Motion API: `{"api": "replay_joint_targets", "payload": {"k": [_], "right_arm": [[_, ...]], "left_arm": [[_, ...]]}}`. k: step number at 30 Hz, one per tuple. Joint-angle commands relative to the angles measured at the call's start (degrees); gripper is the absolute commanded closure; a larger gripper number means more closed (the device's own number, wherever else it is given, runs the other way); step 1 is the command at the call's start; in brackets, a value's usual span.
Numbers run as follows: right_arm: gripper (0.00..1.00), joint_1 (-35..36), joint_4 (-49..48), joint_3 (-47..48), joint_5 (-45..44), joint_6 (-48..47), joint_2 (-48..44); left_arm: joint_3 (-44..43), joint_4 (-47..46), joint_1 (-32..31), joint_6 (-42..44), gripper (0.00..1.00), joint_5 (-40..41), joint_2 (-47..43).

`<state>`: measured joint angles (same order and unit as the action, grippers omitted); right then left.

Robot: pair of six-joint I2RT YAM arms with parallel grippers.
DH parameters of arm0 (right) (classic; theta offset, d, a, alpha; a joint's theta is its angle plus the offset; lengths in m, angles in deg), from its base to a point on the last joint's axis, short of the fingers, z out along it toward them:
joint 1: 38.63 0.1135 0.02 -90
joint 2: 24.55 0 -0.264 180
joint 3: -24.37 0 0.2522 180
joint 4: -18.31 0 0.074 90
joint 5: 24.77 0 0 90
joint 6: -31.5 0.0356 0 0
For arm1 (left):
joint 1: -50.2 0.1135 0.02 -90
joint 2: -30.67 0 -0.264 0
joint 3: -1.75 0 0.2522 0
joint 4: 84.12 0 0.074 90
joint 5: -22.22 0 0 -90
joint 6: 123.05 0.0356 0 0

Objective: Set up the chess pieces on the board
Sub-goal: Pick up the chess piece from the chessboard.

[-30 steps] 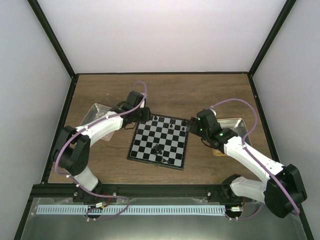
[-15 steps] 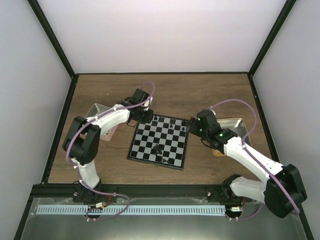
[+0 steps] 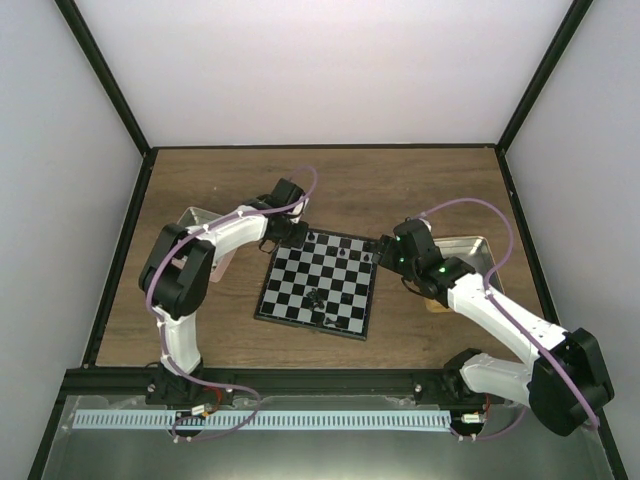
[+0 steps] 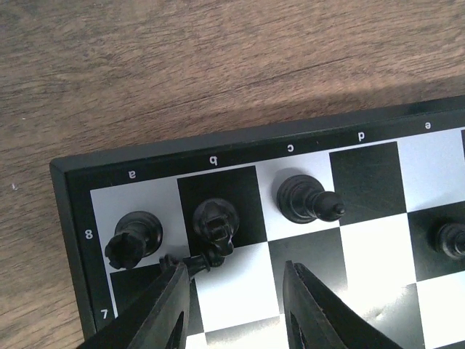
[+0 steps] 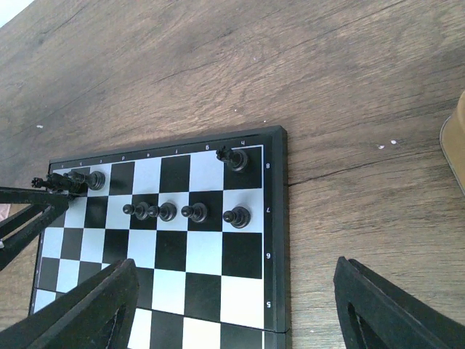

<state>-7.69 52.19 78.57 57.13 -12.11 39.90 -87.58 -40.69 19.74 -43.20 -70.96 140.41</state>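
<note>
The board (image 3: 343, 300) lies mid-table with black chess pieces on it. In the left wrist view a rook (image 4: 134, 236), a knight (image 4: 216, 222) and a bishop (image 4: 305, 200) stand along its far row. A small black piece (image 4: 182, 260) lies on its side against the knight's base, touching the tip of one of the left fingers (image 4: 163, 305). My left gripper (image 4: 236, 294) is open over that corner, with nothing between its fingers. My right gripper (image 5: 236, 309) hangs wide open above the board's right edge, near a rook (image 5: 235, 158) and a row of pawns (image 5: 195, 212).
A metal tin (image 3: 195, 222) sits left of the board under the left arm, and another tin (image 3: 470, 250) sits to the right behind the right arm. More black pieces (image 3: 316, 297) stand near the board's middle and near edge.
The left arm has swung its elbow in and up, and its gripper has shifted slightly right along the board's far-left corner. The right arm has not moved.
</note>
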Motion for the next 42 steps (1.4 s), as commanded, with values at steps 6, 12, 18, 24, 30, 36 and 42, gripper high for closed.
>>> {"api": "replay_joint_targets", "payload": {"k": [6,12,18,24,30,36,42], "right_arm": [[0.25,-0.4,0.2,0.2,-1.0,0.4,-0.5],[0.25,-0.4,0.3,0.2,-0.9,0.5,-0.4],[0.25,-0.4,0.2,0.2,-0.7,0.5,-0.2],[0.25,-0.4,0.3,0.1,-0.7,0.5,-0.2],[0.25,-0.3,0.4,0.2,-0.8,0.3,-0.2],[0.25,-0.3,0.5,0.3,-0.9,0.4,-0.3],[0.25,-0.4,0.6,0.4,-0.8,0.3,-0.2]], "left_arm": [[-1.4,-0.2,0.2,1.5,0.61,0.8,1.1],[-1.3,-0.1,0.1,1.2,0.61,-0.1,0.5],[-1.3,-1.5,0.0,1.7,0.60,-1.6,-1.2],[-1.5,-2.1,0.0,2.2,0.57,-0.3,-0.2],[-2.1,-2.9,0.0,3.0,0.57,-0.1,1.1],[-2.3,-3.2,0.0,4.1,0.57,0.3,2.2],[-2.3,-2.9,0.0,4.2,0.57,1.9,3.5]]}}
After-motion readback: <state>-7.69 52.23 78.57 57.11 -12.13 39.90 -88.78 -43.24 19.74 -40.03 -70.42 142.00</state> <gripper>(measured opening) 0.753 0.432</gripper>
